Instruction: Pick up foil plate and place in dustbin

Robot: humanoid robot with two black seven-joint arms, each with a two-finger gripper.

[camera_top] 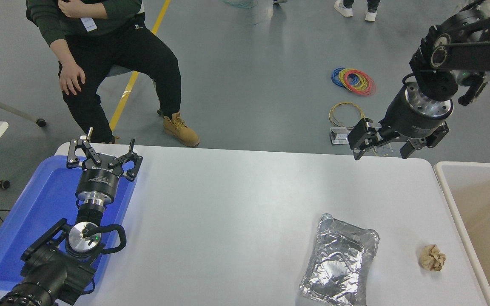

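The foil plate [338, 260], a shiny crinkled silver tray, lies flat on the white table [236, 204] near its front right. The dustbin [449, 191], cream-rimmed with a tan inside, stands off the table's right edge. My right gripper [382, 155] hangs open and empty high over the table's far right edge, well behind the foil plate and apart from it. My left gripper [102, 154] is parked open over the blue tray at the lower left.
A flat blue tray [36, 204] lies at the table's left end. A small crumpled brown paper ball [431, 257] sits between the foil plate and the dustbin. A seated person [113, 46] is beyond the far left corner. Cable coils [354, 80] lie on the floor.
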